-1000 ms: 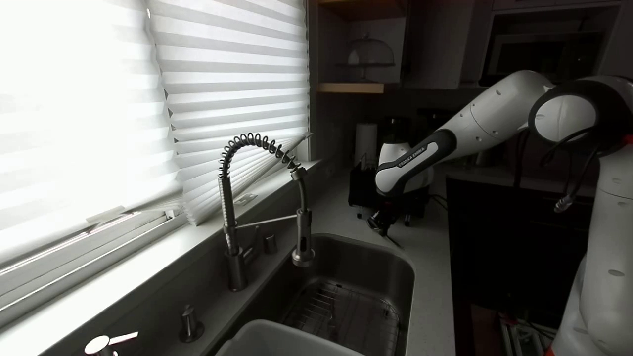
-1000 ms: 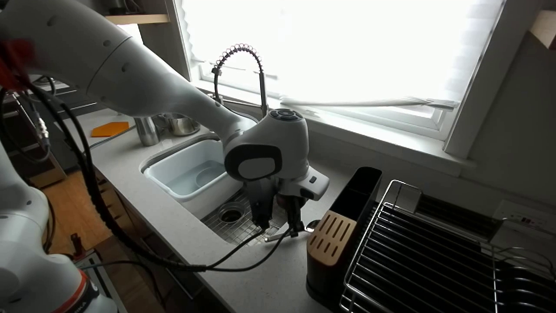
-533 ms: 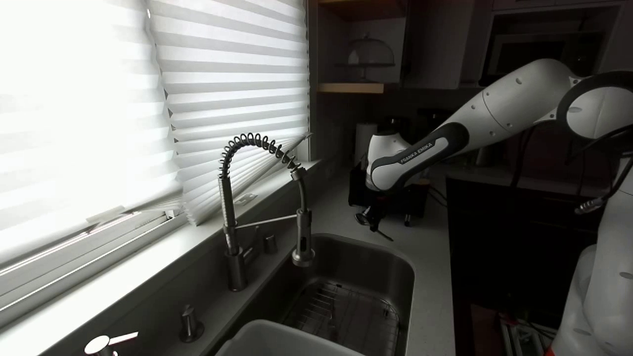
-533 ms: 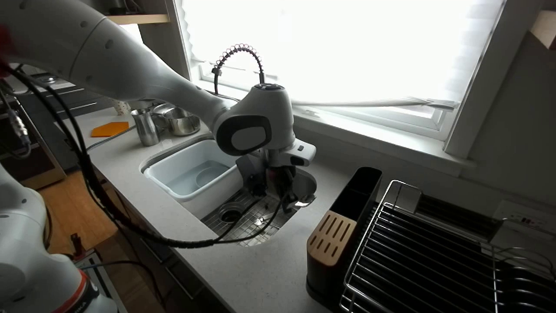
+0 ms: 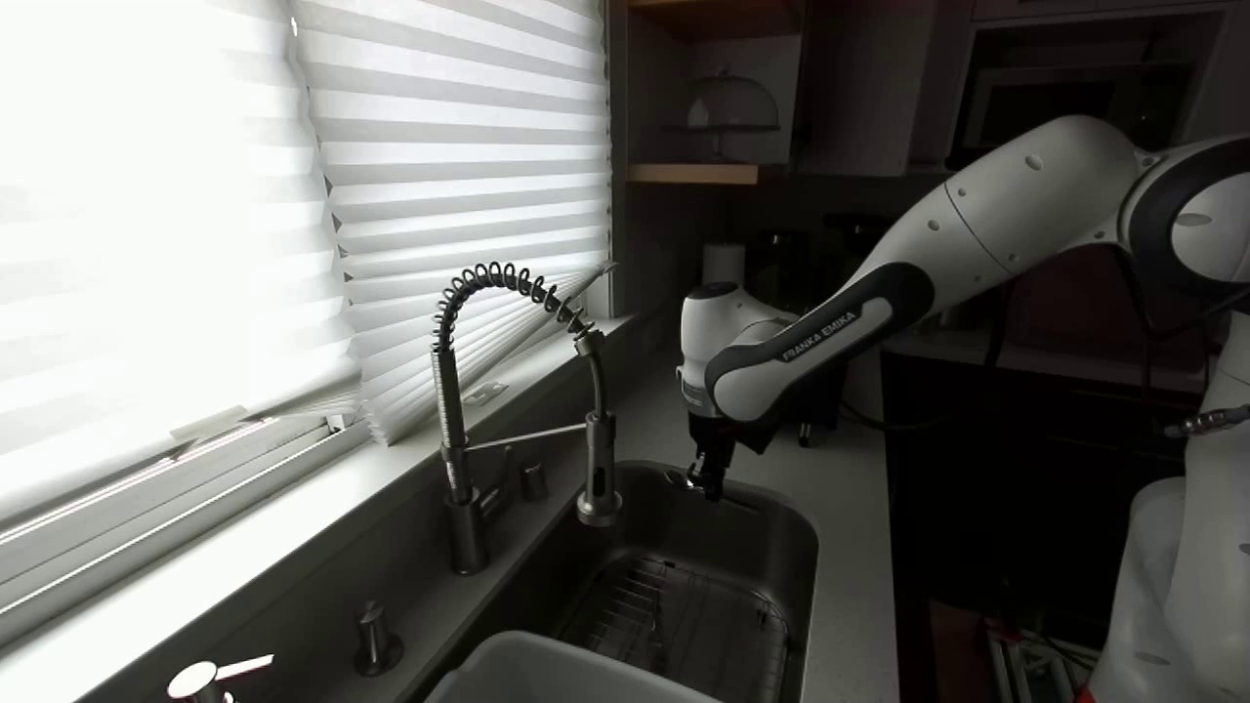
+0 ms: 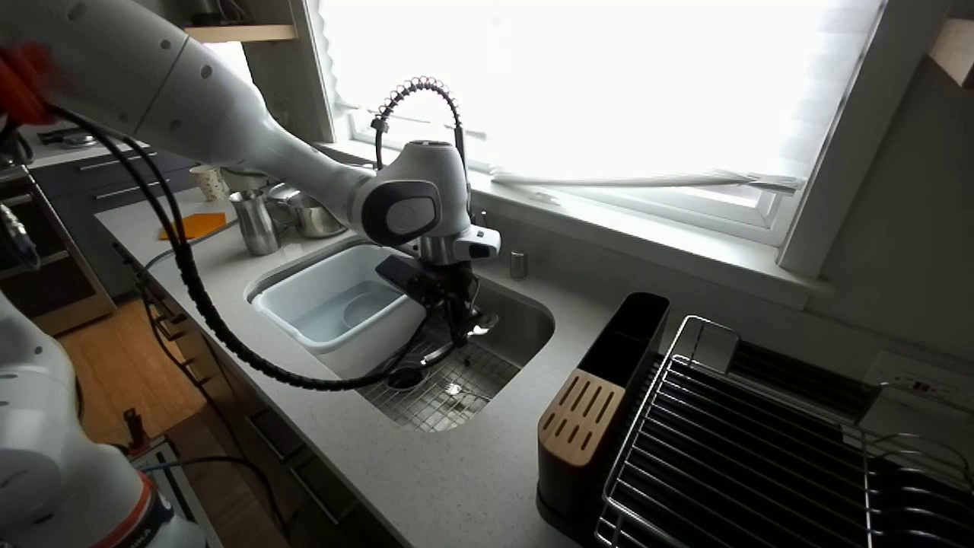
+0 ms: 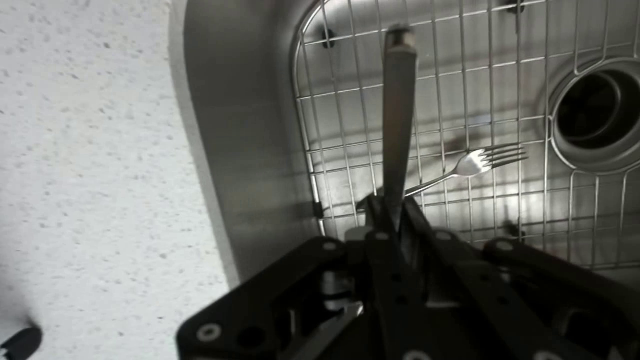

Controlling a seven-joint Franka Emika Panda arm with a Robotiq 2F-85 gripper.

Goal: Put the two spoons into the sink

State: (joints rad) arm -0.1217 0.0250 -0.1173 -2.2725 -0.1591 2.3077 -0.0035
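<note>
Pincer (image 7: 394,207) clamped on spoon (image 7: 398,112) over sink (image 7: 240,130); release seemingly remaining. Fork (image 7: 472,164) lies inside; second spoon not seen.

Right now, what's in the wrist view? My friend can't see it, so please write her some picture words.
A black, two-fingered gripper pinches a long, flat, silver metal handle above a deep grey metal sink. Down inside are a silver metal fork, a thin metal wire grid and a round, dark drain hole. Speckled white countertop shows at left.
</note>
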